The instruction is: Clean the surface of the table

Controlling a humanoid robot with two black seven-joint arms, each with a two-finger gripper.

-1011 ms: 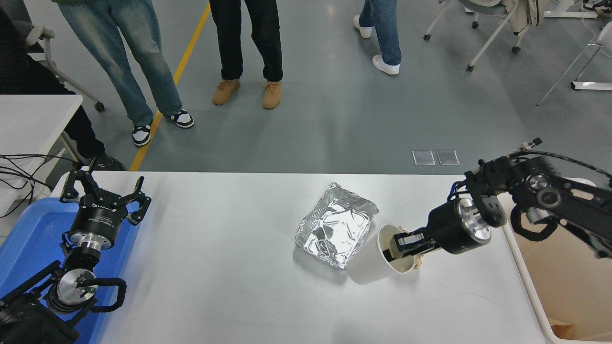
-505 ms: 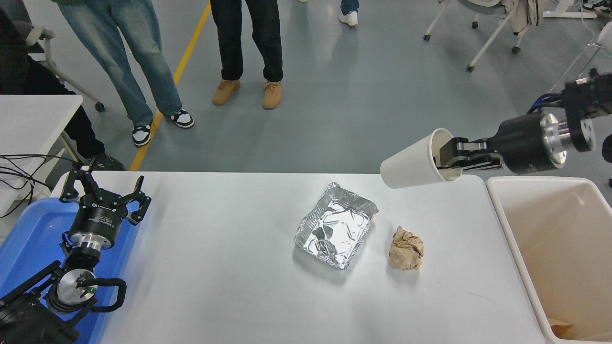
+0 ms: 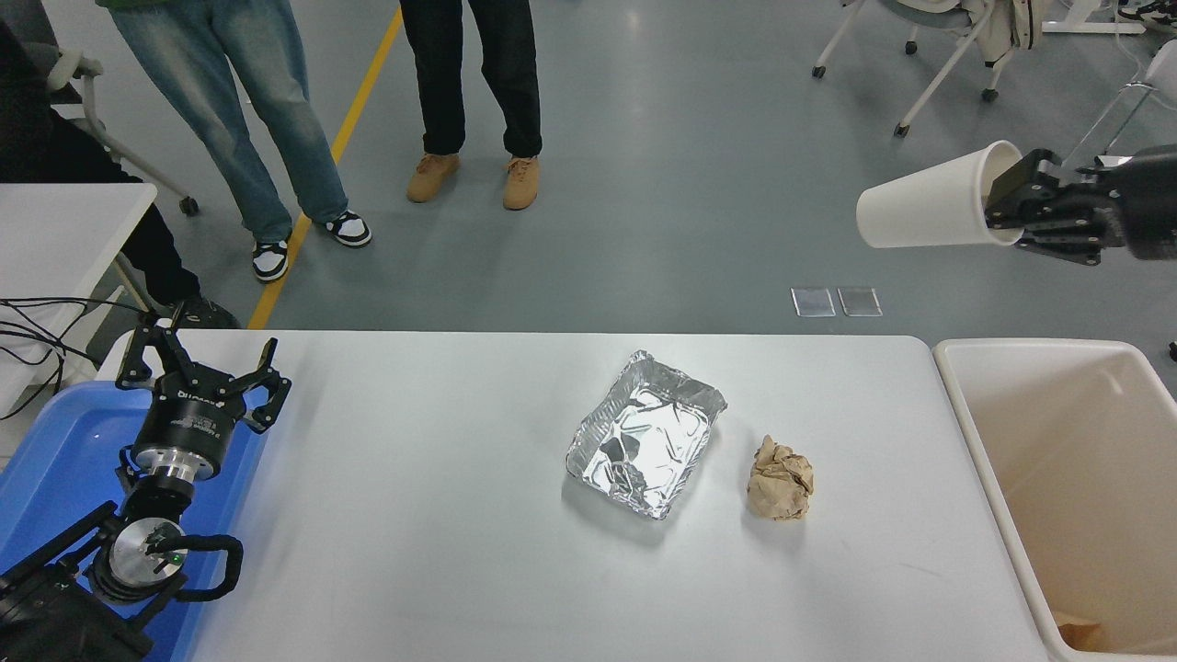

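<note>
The white bench fills the lower middle of the view from about 9 o'clock across to 4 o'clock, its far edge running level through the centre. At 4 o'clock a cream bin stands just beside the bench's right end, with a scrap of brown paper in its near corner. At 8 o'clock a blue bin sits against the bench's left end, and at 9 o'clock the corner of a smaller white table carries black cables. Two people stand on the grey floor at 11 and 12 o'clock, seen from the legs down: one in jeans, one in black trousers with tan shoes. The left arm is parked at 8 o'clock over the blue bin, its hand spread wide with nothing in it. A foil tray lies near the bench's centre, tilted toward 1 o'clock. At 2 o'clock the right hand comes in from the right edge, raised clear of the bench and beyond its far edge, gripping a white paper cup at the rim, one finger inside and one outside; the cup lies sideways, its base pointing to 9 o'clock. A crumpled brown paper ball rests on the bench just beside the tray, at its 4 o'clock.
</note>
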